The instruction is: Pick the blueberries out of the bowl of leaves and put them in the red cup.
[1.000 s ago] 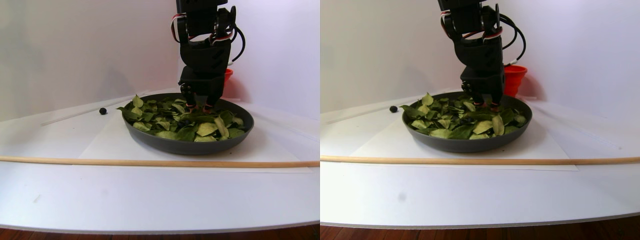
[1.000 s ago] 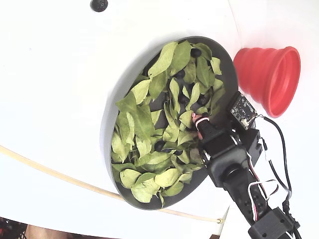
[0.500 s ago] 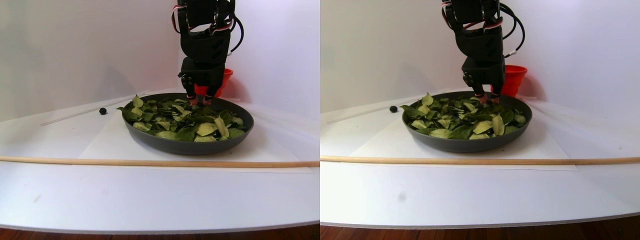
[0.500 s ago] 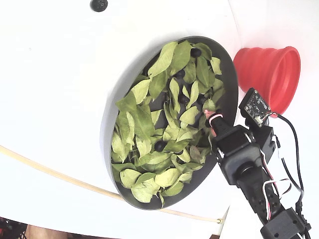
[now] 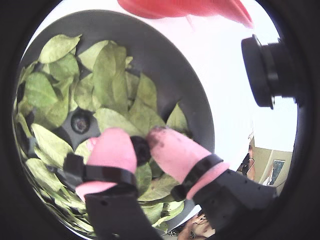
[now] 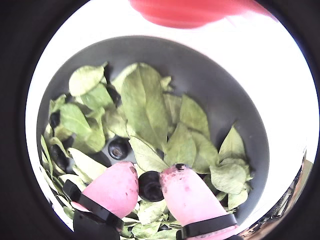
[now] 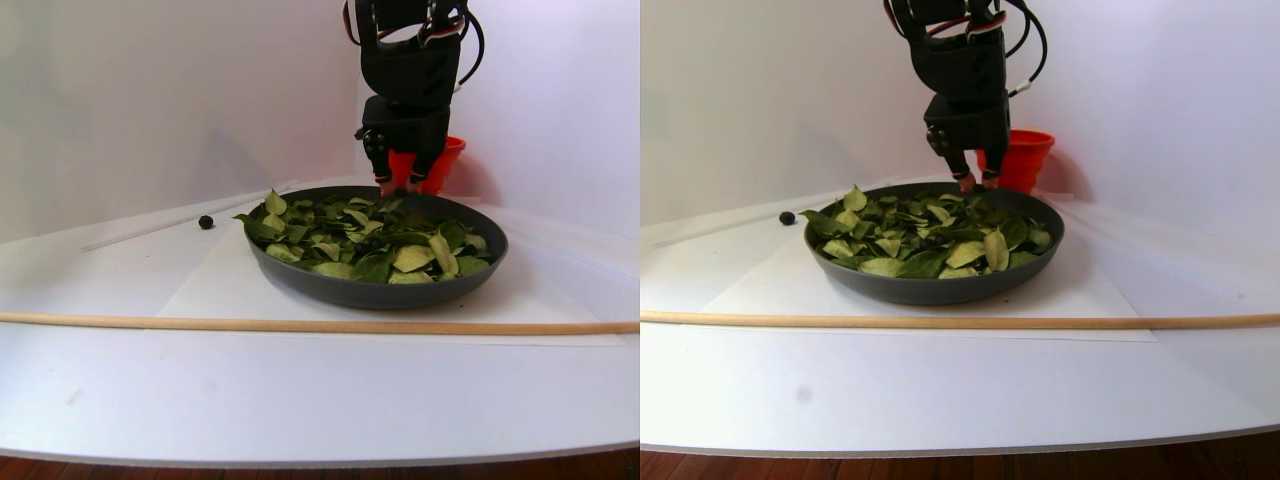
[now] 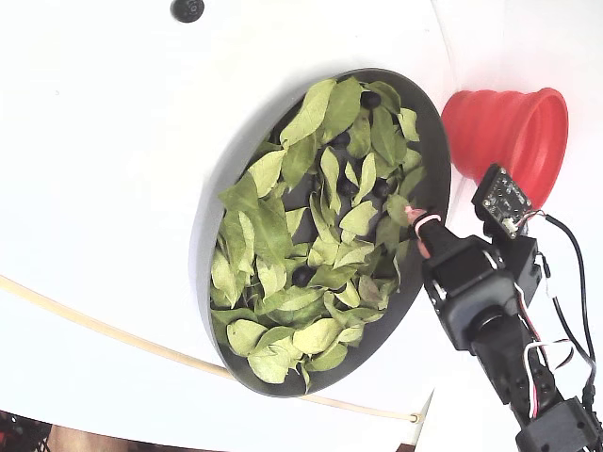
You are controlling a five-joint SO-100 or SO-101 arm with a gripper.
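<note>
**A:** Status of end effector [image 6: 151,186]?

**B:** Closed down to berry width on one blueberry [image 6: 150,185], pinched betw. pink fingertips [image 6: 116,186]. Raised just above bowl of leaves [image 8: 207,235], over the rim nearest red cup [image 8: 513,141].

**A:** Risks from here?

**B:** Judgement only: berry small and round, held at very tips, so could squirt out if pinch off-centre or arm jerks on the way to cup. Dropped short of cup, would fall back among leaves [image 8: 273,226] or roll off across table [image 8: 94,141]. In fixed view cup mouth looks turned right, away from bowl, but cup stands upright. Early release could also hit cup's ribbed wall and bounce. No leaf seen caught in the pinch.

**A:** Count?

**B:** One bowl, one cup, one end effector. Berries: one held; at least six more showing betw. leaves in fixed view, e.g. near bowl centre [image 8: 301,275], prob. more hidden. Stray dark ball [image 8: 187,9] on table well clear of bowl, on side away from cup. Leaves: dozens, too overlapped to count. One wooden rod [image 7: 300,324] on table, beside bowl.
</note>
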